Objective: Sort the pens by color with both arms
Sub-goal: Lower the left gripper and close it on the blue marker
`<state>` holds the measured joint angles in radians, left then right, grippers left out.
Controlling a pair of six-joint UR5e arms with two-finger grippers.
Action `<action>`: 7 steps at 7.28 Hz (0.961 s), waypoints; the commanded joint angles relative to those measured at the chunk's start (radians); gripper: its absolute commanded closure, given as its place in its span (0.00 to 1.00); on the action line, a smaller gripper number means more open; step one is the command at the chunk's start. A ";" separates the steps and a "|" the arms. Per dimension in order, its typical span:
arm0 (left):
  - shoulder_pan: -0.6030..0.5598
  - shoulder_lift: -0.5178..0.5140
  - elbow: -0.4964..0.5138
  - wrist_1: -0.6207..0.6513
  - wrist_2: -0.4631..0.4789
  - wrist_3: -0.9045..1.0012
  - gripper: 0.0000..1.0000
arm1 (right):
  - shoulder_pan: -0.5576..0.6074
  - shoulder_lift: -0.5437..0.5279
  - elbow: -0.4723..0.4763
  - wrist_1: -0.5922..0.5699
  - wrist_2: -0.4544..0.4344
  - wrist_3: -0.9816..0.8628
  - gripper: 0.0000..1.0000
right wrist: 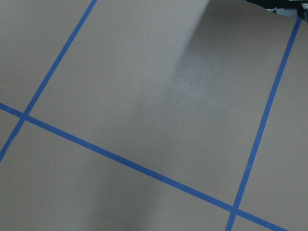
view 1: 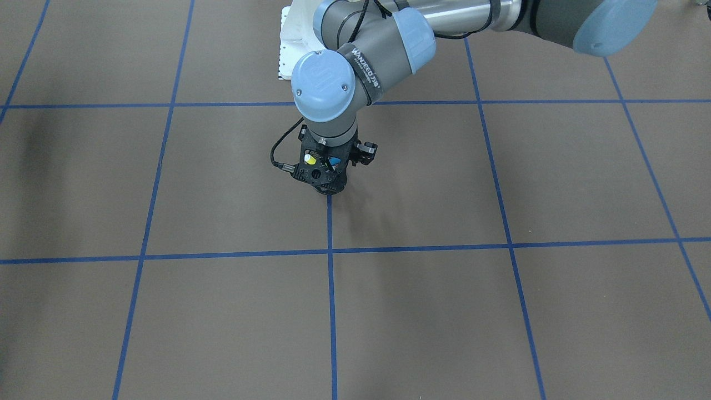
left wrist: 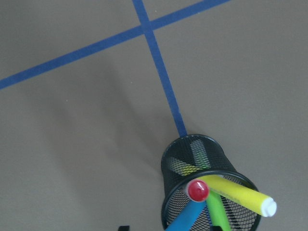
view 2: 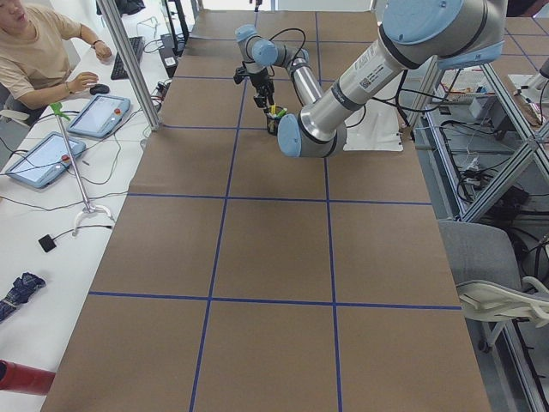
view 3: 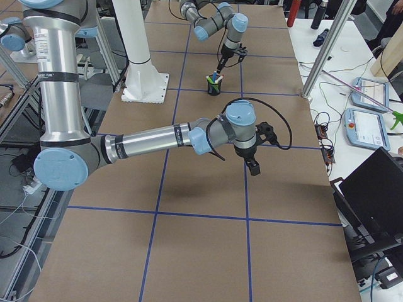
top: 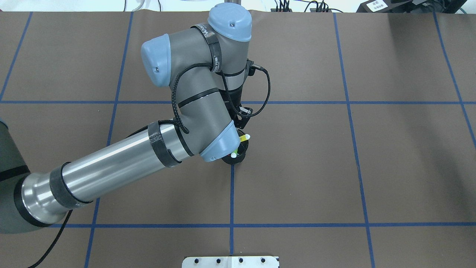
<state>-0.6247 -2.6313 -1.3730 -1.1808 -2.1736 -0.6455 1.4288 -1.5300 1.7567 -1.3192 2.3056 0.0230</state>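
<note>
Your left gripper (view 3: 218, 68) hangs directly over the black mesh cup (left wrist: 192, 156), near the middle of the table (left wrist: 72, 144). Its jaws are a little over half open, though you cannot tell whether they are moving, and nothing shows in its grasp. All four pens stand loose in that cup.

In the left wrist view, from left to right, you have the blue pen (left wrist: 188, 217), the red-ended pen (left wrist: 198, 191), the green pen (left wrist: 216, 214) and the yellow pen (left wrist: 238, 194), which leans farthest out over the rim. Expect them to be light, stiff and smooth-barrelled, so likely to slip or swivel in a shallow pinch. The cup looks light too and may tip.

Take the yellow pen first, across its upper barrel just below the pale tip, and draw it out along its lean. Your right gripper (view 3: 253, 167) hovers over the table well apart from the cup, and you cannot tell its opening.
</note>
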 commanded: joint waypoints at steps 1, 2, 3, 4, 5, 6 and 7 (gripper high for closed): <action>0.008 0.008 0.000 0.001 0.002 -0.005 0.38 | -0.001 0.001 0.001 0.000 0.000 0.000 0.00; 0.008 0.010 0.000 0.001 0.002 -0.005 0.38 | -0.001 0.001 0.001 0.000 0.000 0.000 0.00; 0.010 0.013 0.000 0.001 0.002 -0.005 0.39 | -0.001 0.001 0.001 0.000 0.000 0.000 0.00; 0.010 0.019 0.000 0.000 0.005 -0.005 0.40 | -0.001 0.001 0.001 0.000 0.000 0.000 0.00; 0.014 0.025 0.000 0.000 0.006 -0.005 0.43 | -0.002 0.002 0.000 0.000 0.000 0.000 0.00; 0.019 0.030 0.000 0.000 0.008 -0.005 0.43 | -0.001 0.005 0.000 0.000 0.000 0.000 0.00; 0.025 0.031 0.000 0.000 0.008 -0.003 0.43 | -0.002 0.007 0.000 0.000 -0.002 0.000 0.00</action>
<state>-0.6067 -2.6041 -1.3729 -1.1811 -2.1669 -0.6501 1.4275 -1.5257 1.7567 -1.3192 2.3053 0.0230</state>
